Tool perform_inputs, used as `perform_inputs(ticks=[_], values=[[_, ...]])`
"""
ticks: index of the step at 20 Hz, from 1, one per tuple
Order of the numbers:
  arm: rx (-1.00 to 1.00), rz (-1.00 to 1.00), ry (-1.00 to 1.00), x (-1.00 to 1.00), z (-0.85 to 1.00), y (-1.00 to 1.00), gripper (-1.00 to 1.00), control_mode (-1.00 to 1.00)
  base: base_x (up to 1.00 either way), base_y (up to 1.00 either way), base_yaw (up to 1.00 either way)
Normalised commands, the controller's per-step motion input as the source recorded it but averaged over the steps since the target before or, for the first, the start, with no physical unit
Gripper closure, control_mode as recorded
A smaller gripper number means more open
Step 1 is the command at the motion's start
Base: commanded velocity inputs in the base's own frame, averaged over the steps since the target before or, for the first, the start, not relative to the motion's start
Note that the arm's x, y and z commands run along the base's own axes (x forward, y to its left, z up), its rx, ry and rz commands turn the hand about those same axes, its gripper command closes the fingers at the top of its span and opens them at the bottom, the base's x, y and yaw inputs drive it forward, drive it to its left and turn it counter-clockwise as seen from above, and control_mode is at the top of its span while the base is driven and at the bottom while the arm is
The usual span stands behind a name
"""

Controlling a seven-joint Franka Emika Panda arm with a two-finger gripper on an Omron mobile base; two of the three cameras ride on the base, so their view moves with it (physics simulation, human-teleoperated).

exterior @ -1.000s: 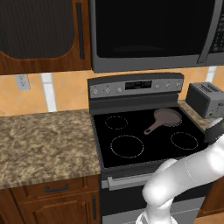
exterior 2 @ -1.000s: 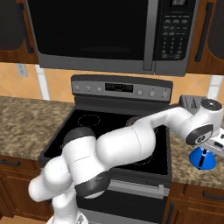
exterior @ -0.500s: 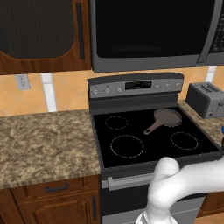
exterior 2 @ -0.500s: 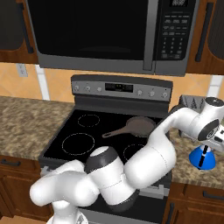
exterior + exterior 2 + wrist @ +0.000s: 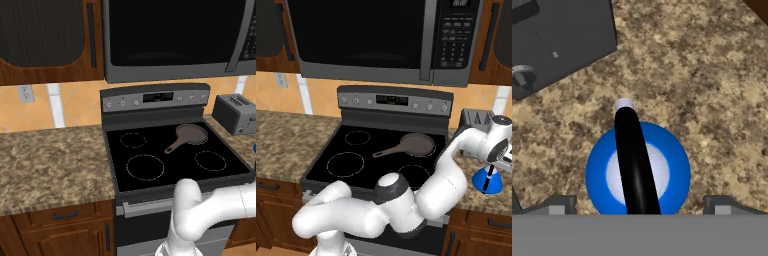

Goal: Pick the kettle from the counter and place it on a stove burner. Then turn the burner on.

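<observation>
The small blue cone-shaped kettle (image 5: 488,182) stands upright on the speckled counter (image 5: 471,199) to the right of the stove. Seen from straight above in the hand view, the kettle (image 5: 667,175) shows its dark handle (image 5: 632,150) arching over the top. My gripper (image 5: 641,205) hangs right above it, open, with one fingertip on each side of the kettle and nothing gripped. In the right base view the gripper (image 5: 496,161) sits just over the handle. The large ringed stove burner (image 5: 145,167) (image 5: 346,164) on the black cooktop is dark and bare.
A brown frying pan (image 5: 190,134) (image 5: 417,144) lies on the back right burner. A grey toaster (image 5: 236,113) (image 5: 476,118) (image 5: 557,35) stands close behind the kettle. Control knobs (image 5: 415,105) line the stove's back panel. My arm stretches across the cooktop's front right.
The arm has swung lower and further right, bringing the hand down over the kettle. The gripper has stayed open; the kettle has not moved.
</observation>
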Motion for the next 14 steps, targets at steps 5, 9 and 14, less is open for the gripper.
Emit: perform_inputs(ticks=[5,9,14], values=[[-0.01,0.0,0.0,0.3,-0.29,-0.26,-1.0,-1.0,0.0,0.0,0.0],[0.0,0.0,0.0,0.07,-0.06,-0.1,1.0,-1.0,0.0,0.0,0.0],[0.0,0.0,-0.02,-0.05,0.0,0.0,1.0,-1.0,0.0,0.0,0.0]])
